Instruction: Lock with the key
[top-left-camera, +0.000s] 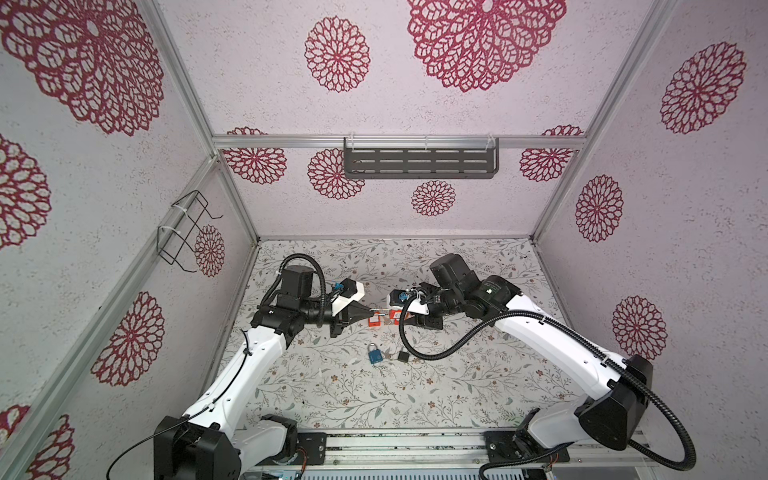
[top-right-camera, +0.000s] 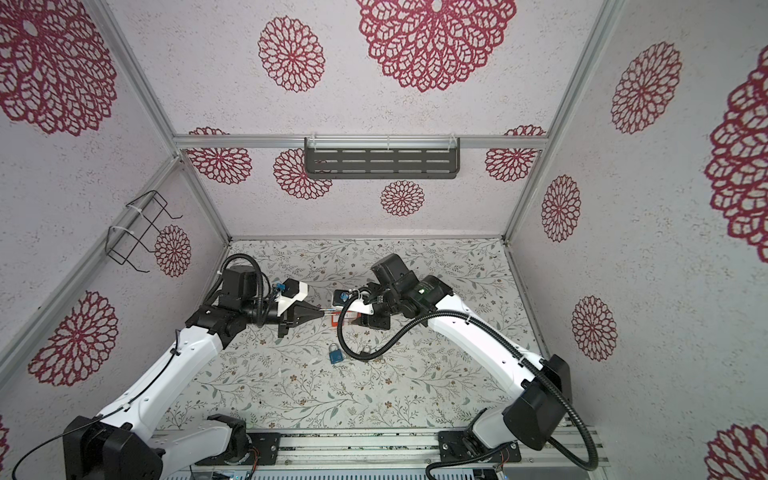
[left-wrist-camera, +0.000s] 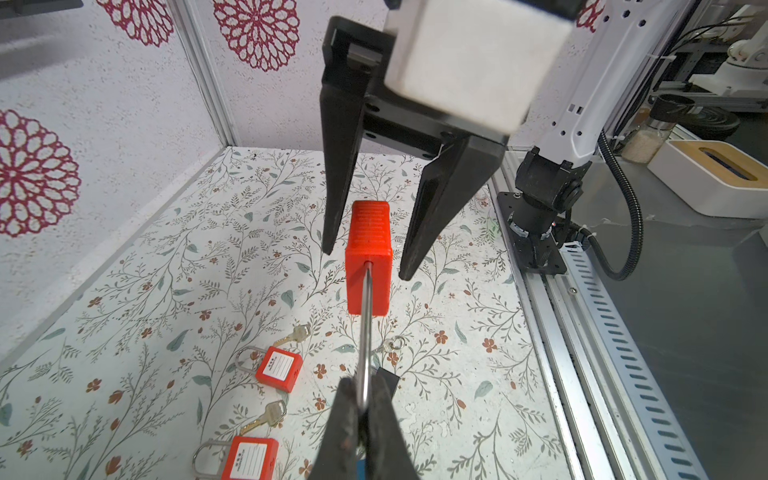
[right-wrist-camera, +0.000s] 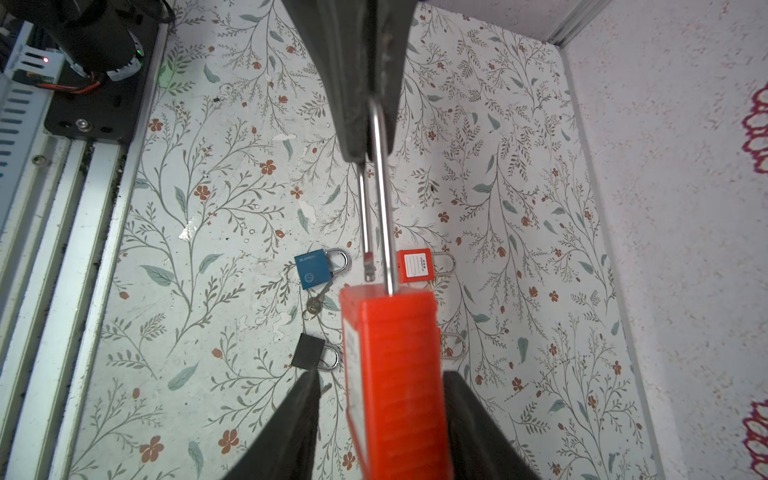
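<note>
Nearest your arm bases, one blue padlock (right-wrist-camera: 313, 268) and one small black padlock (right-wrist-camera: 309, 353), both square-bodied with steel loops, lie flat on the floral-print mat (top-left-camera: 332, 395). A ringed silver key (right-wrist-camera: 316, 303) lies between them.

Above mid-table, your left gripper (left-wrist-camera: 365, 399) is clamped tight on the bend of the steel shackle (right-wrist-camera: 382, 199) of a ribbed red plastic padlock (left-wrist-camera: 368, 249), holding it level in the air. The shackle's long leg sits in the body, while its short leg ends free just outside. Your right gripper (left-wrist-camera: 365, 262) straddles that red body from the opposite side, jaws apart, with a sliver of gap on each flank.

Just beyond, a second red padlock (left-wrist-camera: 278, 370) and a third red padlock (left-wrist-camera: 249, 459), each with a white label, lie flat on the mat. A flat key (left-wrist-camera: 297, 334) lies by the second and a brass key (left-wrist-camera: 268, 417) by the third.

The count is three red padlocks, one blue and one black, plus three keys, all but the held padlock on the mat.

Farthest back, a dark slotted metal shelf (top-left-camera: 419, 162) hangs on the rear wall, and a black wire basket (top-left-camera: 183, 232) hangs on the side wall.
</note>
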